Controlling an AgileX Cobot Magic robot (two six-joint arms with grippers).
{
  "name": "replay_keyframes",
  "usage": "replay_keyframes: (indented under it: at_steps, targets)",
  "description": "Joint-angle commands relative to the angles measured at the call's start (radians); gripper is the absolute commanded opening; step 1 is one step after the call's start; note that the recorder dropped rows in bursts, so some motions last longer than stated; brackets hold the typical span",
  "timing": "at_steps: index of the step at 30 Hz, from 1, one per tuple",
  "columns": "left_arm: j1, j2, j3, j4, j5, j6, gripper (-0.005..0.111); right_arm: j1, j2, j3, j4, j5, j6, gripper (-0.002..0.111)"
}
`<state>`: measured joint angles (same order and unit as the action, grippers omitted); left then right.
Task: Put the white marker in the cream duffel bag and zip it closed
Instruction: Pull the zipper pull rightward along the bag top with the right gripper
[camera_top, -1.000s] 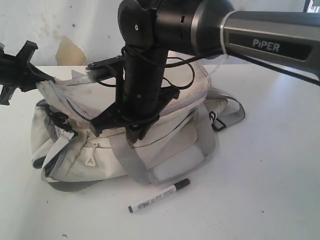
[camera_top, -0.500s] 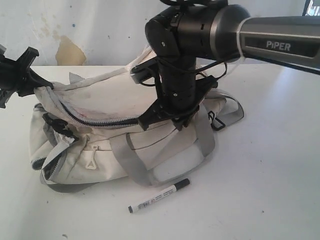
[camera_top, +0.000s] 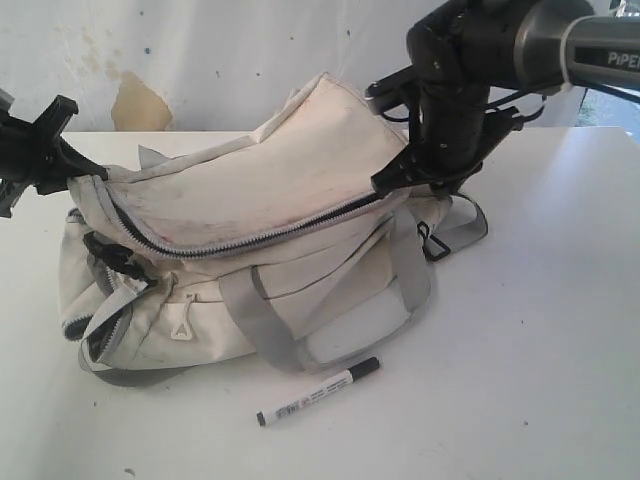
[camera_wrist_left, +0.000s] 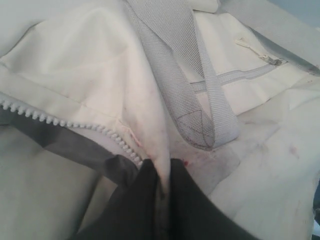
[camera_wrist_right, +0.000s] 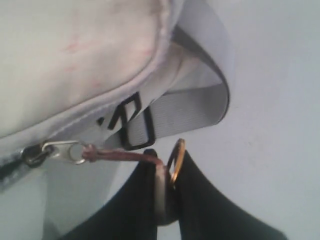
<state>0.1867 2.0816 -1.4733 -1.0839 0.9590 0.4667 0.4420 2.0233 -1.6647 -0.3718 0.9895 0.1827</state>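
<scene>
"What moved?"
"The right claw (camera_top: 392, 180) slid along the zip (camera_top: 250, 235) to the bag's (camera_top: 250, 185) right end. It pinches the pull cord (camera_wrist_right: 115, 156)."
"The left claw (camera_top: 75, 165)?"
"Clamped on the bag's left corner."
"Room?"
"Bare table (camera_top: 530, 340) in front. The marker (camera_top: 318, 391) lies there, far from both claws."

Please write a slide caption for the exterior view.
Left hand grips one end of the cream duffel bag, right hand its zipper pull; the white marker lies on the table.
</scene>
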Motion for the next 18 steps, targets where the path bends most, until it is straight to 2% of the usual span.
replay_keyframes:
  at_steps: [1, 8, 10, 14, 18]
  targets:
    - [0.010, -0.005, -0.006, 0.020, 0.009, 0.005, 0.000, -0.081, 0.024, 0.003, -0.034, -0.076, 0.006, 0.000]
    - [0.010, -0.005, -0.006, 0.024, 0.018, 0.005, 0.000, -0.105, 0.045, 0.003, 0.013, -0.124, -0.034, 0.000]
    - [0.010, -0.005, -0.006, 0.024, 0.023, 0.008, 0.000, -0.105, 0.045, 0.003, 0.054, -0.134, -0.046, 0.005]
    - [0.010, -0.005, -0.006, 0.024, 0.047, 0.068, 0.000, -0.105, 0.045, 0.003, 0.097, -0.153, -0.046, 0.030]
    - [0.010, -0.007, -0.006, 0.024, 0.054, 0.097, 0.000, -0.103, 0.041, 0.001, 0.115, -0.120, -0.046, 0.066]
